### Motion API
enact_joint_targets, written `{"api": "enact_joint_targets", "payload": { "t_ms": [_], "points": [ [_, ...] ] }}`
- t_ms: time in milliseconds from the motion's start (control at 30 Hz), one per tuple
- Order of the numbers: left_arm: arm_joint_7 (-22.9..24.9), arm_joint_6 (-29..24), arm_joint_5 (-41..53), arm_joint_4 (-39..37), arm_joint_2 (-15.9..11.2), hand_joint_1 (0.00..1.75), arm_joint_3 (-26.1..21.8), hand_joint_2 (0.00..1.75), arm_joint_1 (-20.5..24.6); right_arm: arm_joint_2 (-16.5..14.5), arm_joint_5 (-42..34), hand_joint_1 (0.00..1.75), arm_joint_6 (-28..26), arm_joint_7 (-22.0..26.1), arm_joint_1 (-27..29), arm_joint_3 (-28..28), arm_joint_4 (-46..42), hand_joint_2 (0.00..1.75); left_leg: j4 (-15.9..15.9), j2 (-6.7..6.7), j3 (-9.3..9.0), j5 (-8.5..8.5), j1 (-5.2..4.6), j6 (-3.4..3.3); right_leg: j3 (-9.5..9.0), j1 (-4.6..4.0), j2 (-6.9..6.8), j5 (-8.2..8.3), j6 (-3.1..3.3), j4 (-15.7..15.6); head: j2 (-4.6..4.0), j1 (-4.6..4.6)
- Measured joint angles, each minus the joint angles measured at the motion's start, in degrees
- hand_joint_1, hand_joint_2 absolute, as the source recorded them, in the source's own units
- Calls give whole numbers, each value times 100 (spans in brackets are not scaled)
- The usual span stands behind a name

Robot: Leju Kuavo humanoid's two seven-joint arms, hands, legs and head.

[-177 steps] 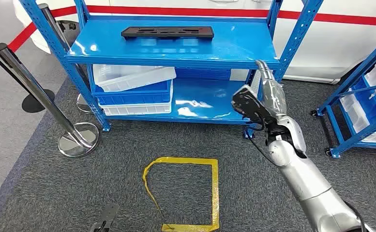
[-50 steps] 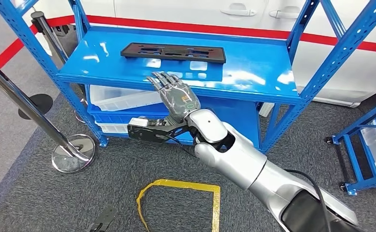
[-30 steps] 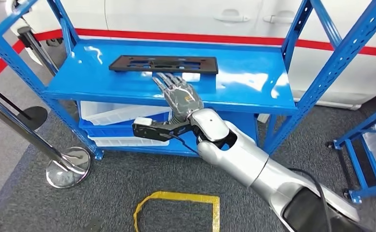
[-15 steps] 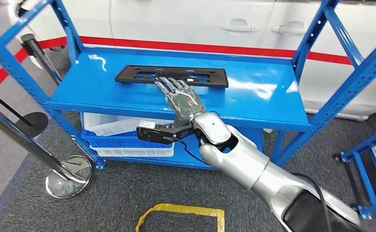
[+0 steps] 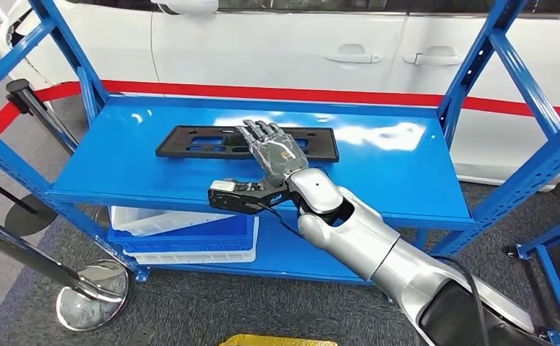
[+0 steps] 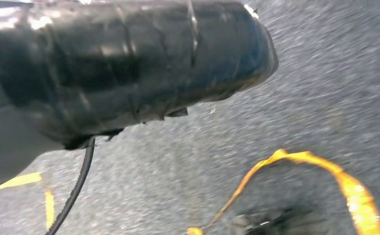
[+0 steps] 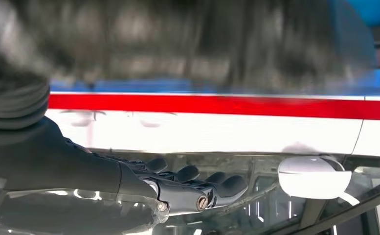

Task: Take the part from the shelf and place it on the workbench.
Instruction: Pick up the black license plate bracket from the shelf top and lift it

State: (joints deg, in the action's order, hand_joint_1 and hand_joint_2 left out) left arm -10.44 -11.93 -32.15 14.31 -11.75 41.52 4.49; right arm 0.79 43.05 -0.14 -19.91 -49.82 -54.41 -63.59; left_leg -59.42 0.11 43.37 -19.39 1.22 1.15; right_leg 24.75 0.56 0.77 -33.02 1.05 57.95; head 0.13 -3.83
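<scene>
Our right hand (image 5: 275,150) has advanced over the part (image 5: 212,142), fingers flat and spread, holding nothing. Part lies on the shelf (image 5: 140,173) top, unlifted; grasp comes next.

Part (image 5: 212,141) on shelf (image 5: 399,169); bins (image 5: 183,238) beneath.

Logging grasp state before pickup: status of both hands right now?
Right hand: open, fingers spread flat over the flat black slotted plastic part, holding nothing.
Left hand: over the floor, away from the part.
</scene>
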Motion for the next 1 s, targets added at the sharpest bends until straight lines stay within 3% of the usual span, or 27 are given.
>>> {"api": "enact_joint_targets", "payload": {
  "t_ms": [33,133,167,233,300,333,367,433,500,567,633,700,767,833,867,900,967,1000],
  "points": [
    [-4,-48,-4,-4,5,0,-1,0,2,-2,34,0,43,-36,-1,-1,30,175,81,-1,8,204,-9,-41,-28,-8,11,-72,-40,-7,0,-4],
    [0,-204,-10,-13,21,0,-2,0,26,5,180,0,150,-170,-32,-3,93,175,55,-19,-19,134,-15,-166,-89,11,3,-212,-132,-65,0,21],
    [3,-240,-10,-14,23,0,-3,0,31,12,224,0,200,-220,-45,-3,114,175,86,-19,-53,104,-15,-208,-32,18,-9,-286,-151,67,0,33],
    [14,-284,-2,-15,24,0,-3,0,45,38,285,0,366,-336,-53,-4,184,175,133,-21,-142,39,-23,-282,367,13,-22,-513,-171,737,0,45],
    [49,-307,10,-16,30,0,-3,0,59,83,331,0,601,-458,-31,-4,298,175,145,-34,-211,-33,-43,-319,976,3,-24,-624,-173,1498,0,46],
    [75,-318,10,-16,36,0,-3,0,62,116,352,0,716,-504,-14,-5,358,175,143,-45,-246,-69,-52,-324,1199,0,-24,-540,-168,1656,0,47],
    [104,-331,7,-16,44,0,-3,0,59,150,376,0,821,-546,0,-5,414,175,139,-59,-290,-105,-60,-325,1309,-6,-24,-334,-153,1579,0,49],
    [148,-359,-1,-16,64,0,-3,0,49,222,418,0,970,-616,1,-5,517,175,138,-81,-392,-168,-71,-313,1232,-36,-23,249,-81,921,0,50],
    [172,-373,-2,-17,87,0,-3,87,58,264,436,0,1033,-651,-20,-5,604,175,121,-97,-466,-225,-92,-270,1066,-78,-27,635,-5,296,0,45],
    [195,-383,-2,-19,101,0,-3,175,71,284,434,0,1068,-680,-37,-5,669,175,123,-104,-501,-258,-99,-207,1016,-105,-32,702,28,121,0,42],
    [229,-398,-2,-19,112,0,-2,87,66,305,412,0,1135,-766,-41,-5,724,175,110,-94,-506,-285,-90,-151,965,-78,-33,742,62,69,0,43],
    [269,-412,0,-19,130,0,-1,0,60,350,379,0,1193,-873,-39,-5,786,175,-214,-76,-386,-517,-80,-101,913,-41,-39,796,103,6,0,33],
    [304,-437,1,-19,142,0,-1,0,52,435,359,0,1226,-971,-12,-5,843,175,-932,-67,-100,-927,-56,-53,912,-39,-50,809,123,-8,0,25],
    [326,-472,9,-19,150,0,-1,0,36,540,351,0,1284,-1067,54,-5,879,175,-1482,-59,113,-1137,-24,-8,914,-35,-57,808,120,-6,0,26],
    [336,-483,15,-19,156,0,-1,0,29,592,351,0,1313,-1106,89,-5,890,175,-1468,-53,82,-1091,-4,13,914,-27,-58,803,112,-1,0,26],
    [346,-489,22,-19,160,0,-1,0,26,637,351,0,1333,-1131,114,-5,896,175,-1220,-47,-63,-951,19,33,913,-14,-57,793,96,12,0,26],
    [367,-493,30,-19,172,0,-1,0,33,716,351,0,1347,-1167,132,-4,900,175,-433,-39,-511,-656,53,69,924,-1,-46,753,34,67,0,21],
    [373,-498,33,-19,177,0,-1,0,42,751,352,0,1343,-1185,134,-3,900,175,-145,-48,-670,-585,56,54,933,-4,-37,732,-3,97,0,24]
  ]
}}
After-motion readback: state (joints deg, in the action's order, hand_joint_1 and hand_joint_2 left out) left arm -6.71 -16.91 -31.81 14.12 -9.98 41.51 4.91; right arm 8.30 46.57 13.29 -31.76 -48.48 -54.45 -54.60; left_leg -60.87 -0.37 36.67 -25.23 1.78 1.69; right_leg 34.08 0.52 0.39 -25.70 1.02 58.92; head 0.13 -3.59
